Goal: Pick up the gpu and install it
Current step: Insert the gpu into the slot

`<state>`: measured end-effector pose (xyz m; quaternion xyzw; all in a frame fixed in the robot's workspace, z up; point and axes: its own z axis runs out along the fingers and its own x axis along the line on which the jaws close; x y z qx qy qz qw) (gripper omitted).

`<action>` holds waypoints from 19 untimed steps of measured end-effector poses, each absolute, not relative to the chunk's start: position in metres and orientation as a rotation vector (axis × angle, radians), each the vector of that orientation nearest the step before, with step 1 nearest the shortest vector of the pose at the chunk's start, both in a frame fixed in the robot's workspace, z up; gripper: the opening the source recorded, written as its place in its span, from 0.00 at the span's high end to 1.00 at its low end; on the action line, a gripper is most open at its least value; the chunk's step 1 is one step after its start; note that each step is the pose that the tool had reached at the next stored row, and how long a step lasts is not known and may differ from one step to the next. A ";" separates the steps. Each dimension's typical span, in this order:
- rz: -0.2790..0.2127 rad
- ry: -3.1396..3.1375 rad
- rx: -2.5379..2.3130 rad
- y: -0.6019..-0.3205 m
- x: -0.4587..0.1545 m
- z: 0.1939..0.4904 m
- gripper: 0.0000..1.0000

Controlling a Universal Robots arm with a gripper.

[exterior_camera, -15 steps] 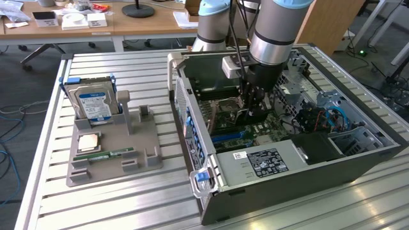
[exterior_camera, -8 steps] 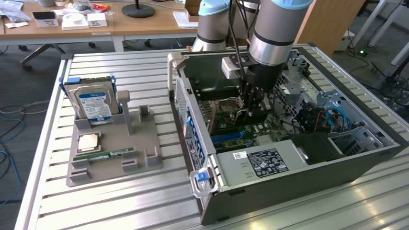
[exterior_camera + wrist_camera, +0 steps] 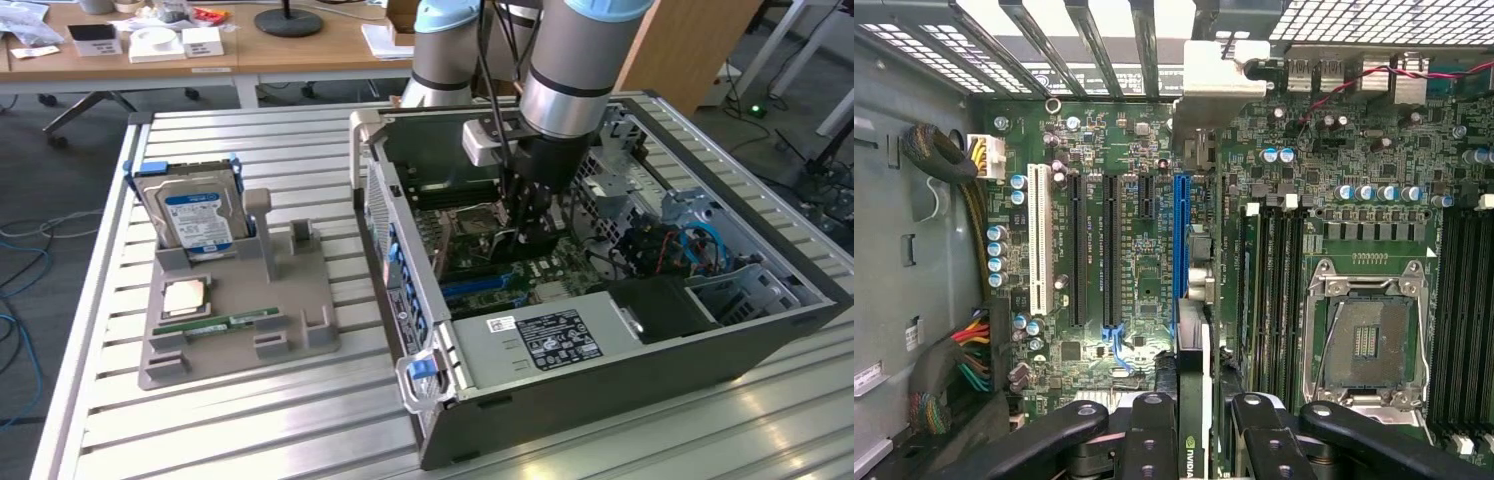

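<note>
I see the gpu [image 3: 1194,372] edge-on in the wrist view, a thin green card with its silver end bracket [image 3: 1220,78] at the case's rear slots. My gripper [image 3: 1200,432] is shut on it, with black fingers [image 3: 1152,436] on either side of the card. The card hangs just above the motherboard, in line with the blue slot [image 3: 1181,228]; whether it is seated I cannot tell. In the exterior view my gripper [image 3: 523,232] reaches down inside the open computer case [image 3: 627,370], above the green motherboard [image 3: 497,262].
A grey holder [image 3: 287,330] at the exterior view's left carries a hard drive [image 3: 196,215], a processor [image 3: 183,295] and a memory stick [image 3: 214,323]. Inside the case are the power supply [image 3: 554,335], an open processor socket [image 3: 1364,340], memory slots [image 3: 1274,290] and cable bundles [image 3: 964,365].
</note>
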<state>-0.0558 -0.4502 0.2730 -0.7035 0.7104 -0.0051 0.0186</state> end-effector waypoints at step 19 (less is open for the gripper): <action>-0.016 2.202 -2.188 -0.451 -0.062 0.271 0.74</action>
